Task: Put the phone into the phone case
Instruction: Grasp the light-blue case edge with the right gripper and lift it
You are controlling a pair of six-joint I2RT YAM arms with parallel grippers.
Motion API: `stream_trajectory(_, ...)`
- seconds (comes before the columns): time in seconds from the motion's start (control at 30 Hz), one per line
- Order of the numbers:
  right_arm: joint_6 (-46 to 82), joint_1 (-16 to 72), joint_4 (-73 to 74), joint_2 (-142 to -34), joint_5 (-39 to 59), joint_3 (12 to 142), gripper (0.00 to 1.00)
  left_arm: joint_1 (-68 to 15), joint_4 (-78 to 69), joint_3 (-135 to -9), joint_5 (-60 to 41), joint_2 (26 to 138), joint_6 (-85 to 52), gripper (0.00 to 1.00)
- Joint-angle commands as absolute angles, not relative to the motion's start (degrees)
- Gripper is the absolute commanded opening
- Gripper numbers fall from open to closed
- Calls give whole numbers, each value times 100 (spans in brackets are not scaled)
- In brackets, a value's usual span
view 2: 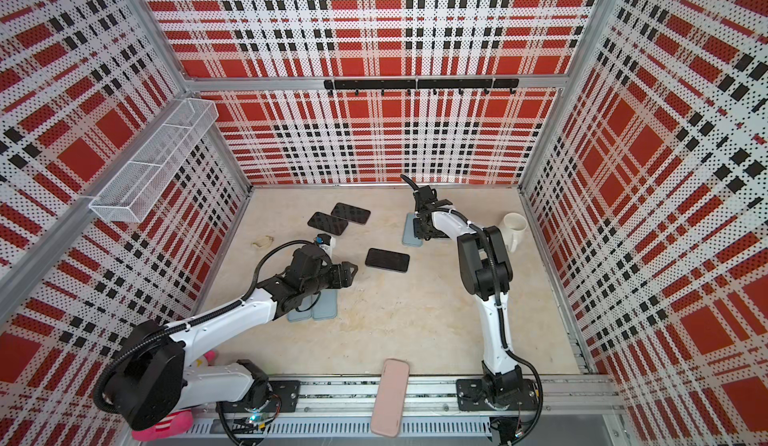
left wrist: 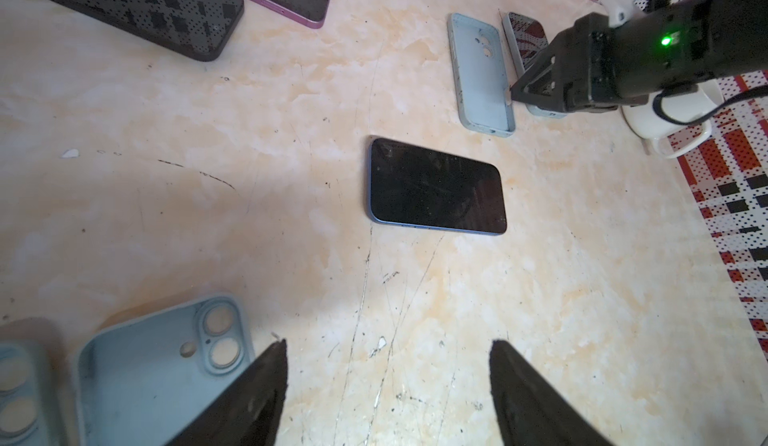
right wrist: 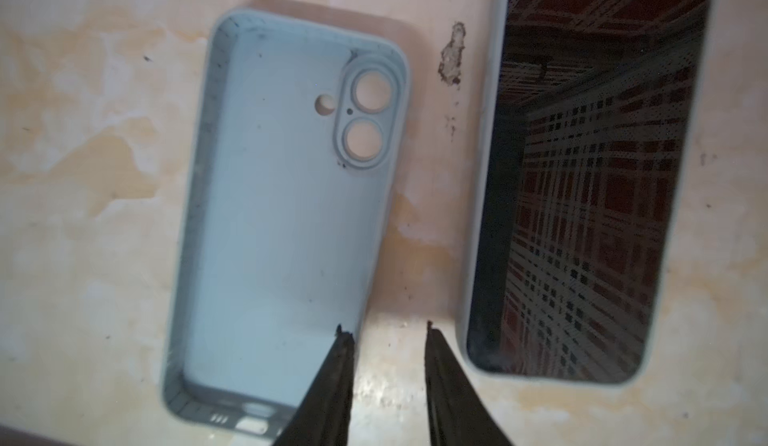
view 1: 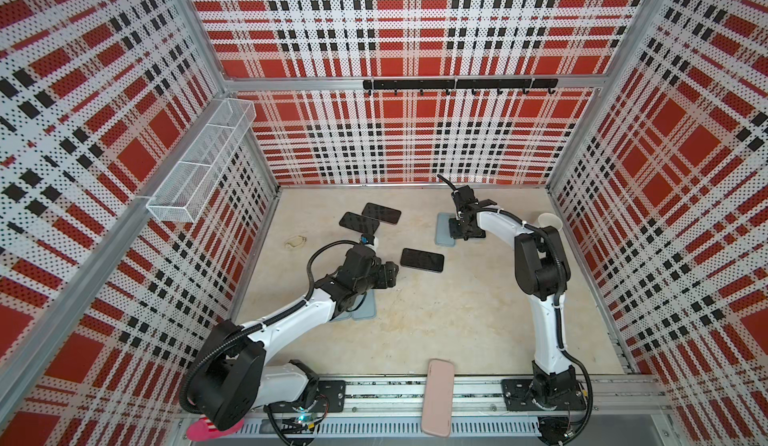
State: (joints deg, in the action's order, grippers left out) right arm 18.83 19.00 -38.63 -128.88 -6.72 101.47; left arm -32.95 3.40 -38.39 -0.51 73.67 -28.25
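Since case (right wrist: 282,224) looks soft and light, thin side wall suits me: right claw (right wrist: 387,328), lower centre, astride it, narrowly parted; left claw (left wrist: 389,343) spread, empty; phone (left wrist: 436,186) likely slick, rigid.

No legible txt, labels or nos. in any view.

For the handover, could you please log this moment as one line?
left gripper: open, above table | right gripper: jaws narrow, astride empty blue case wall | blue phone: uncased, on table

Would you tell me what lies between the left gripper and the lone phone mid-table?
Only bare, scratched tabletop separates left gripper and phone; the left wrist view shows it.
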Motion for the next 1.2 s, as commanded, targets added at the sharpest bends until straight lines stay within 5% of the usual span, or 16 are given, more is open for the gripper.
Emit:
stream_trajectory(0.0,1892,1890,-3777,-13079,-734,10357,24,-3294,282,-3866,-50,7360,-2753,78)
stream_trajectory(0.53,1205,1889,-4115,-12671,-645,10687,0,-3291,610,-4437,-26,7635,-2568,78)
stream_trajectory(1.17,-1385,2021,-4349,-9651,1311,8156,0,-2358,1345,-4688,-452,7183,-2145,78)
